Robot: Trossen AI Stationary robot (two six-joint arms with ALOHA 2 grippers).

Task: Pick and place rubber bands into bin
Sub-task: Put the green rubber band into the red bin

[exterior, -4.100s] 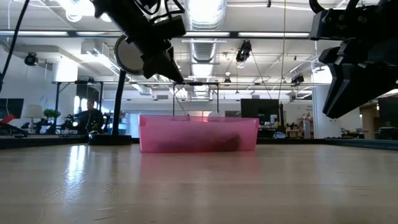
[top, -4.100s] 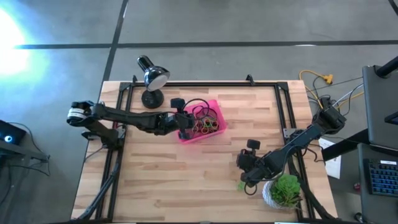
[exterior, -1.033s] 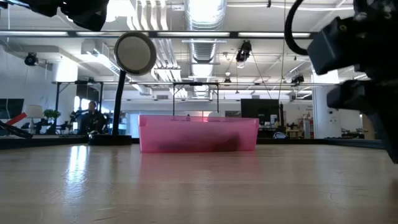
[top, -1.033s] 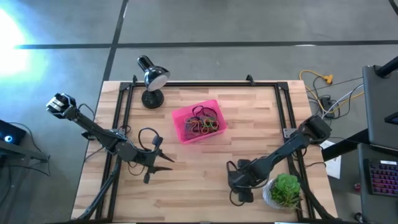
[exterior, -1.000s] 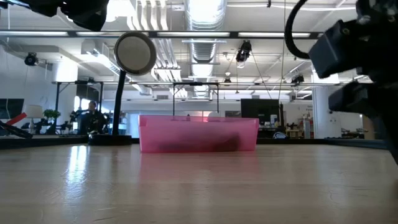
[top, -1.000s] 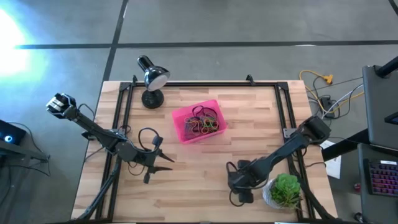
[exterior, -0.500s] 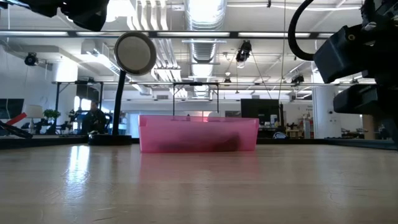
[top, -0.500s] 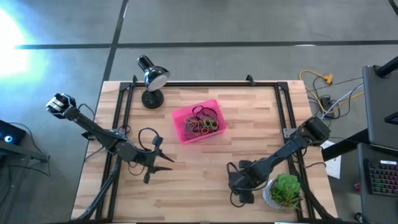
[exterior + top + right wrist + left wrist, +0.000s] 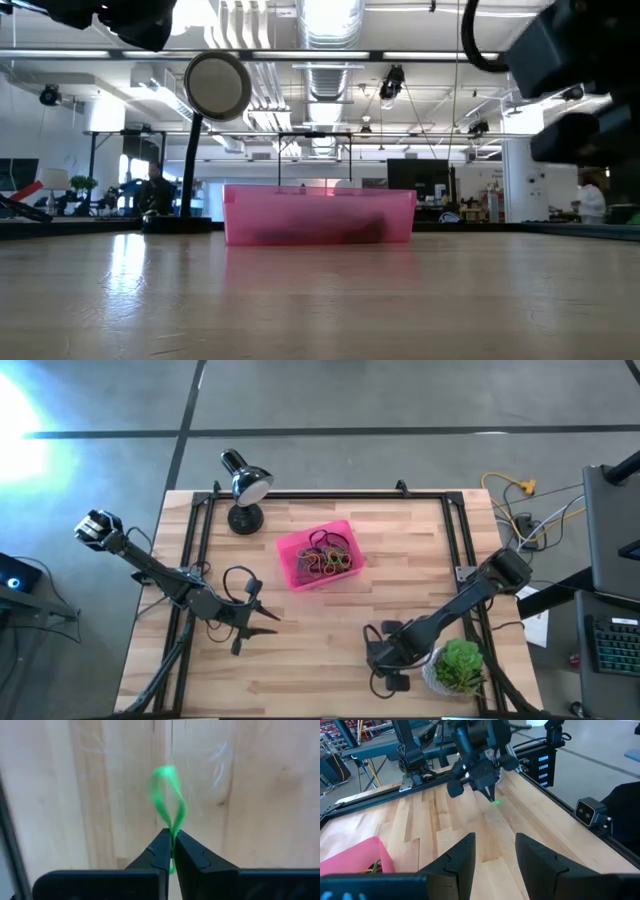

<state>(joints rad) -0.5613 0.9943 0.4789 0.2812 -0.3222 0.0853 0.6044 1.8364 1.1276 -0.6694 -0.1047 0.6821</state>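
The pink bin (image 9: 300, 573) stands at the middle of the table's far half with several coloured rubber bands (image 9: 328, 558) in it; the low view shows its near wall (image 9: 320, 215). My right gripper (image 9: 171, 840) is near the table's front right, fingers pointing down just above the wood (image 9: 487, 787), shut on a green rubber band (image 9: 167, 795). My left gripper (image 9: 495, 855) hovers open over the table's left part (image 9: 262, 622), touching nothing. My right gripper pinches the green rubber band between its two fingertips, with both strands drawn together at one spot (image 9: 172, 831). The fingers come from above, pointing down. Beyond the tips the band stands out as a small twisted loop (image 9: 165, 785); I cannot tell whether it touches the wood.
A potted plant (image 9: 458, 668) stands close to the right gripper, at the table's near right corner. A black desk lamp (image 9: 243, 485) is at the far left. Black rails (image 9: 460, 540) frame the table. Bare wood lies between the two grippers.
My right arm has come down a little and shifted slightly toward the table's near edge. The bin has stayed where it was.
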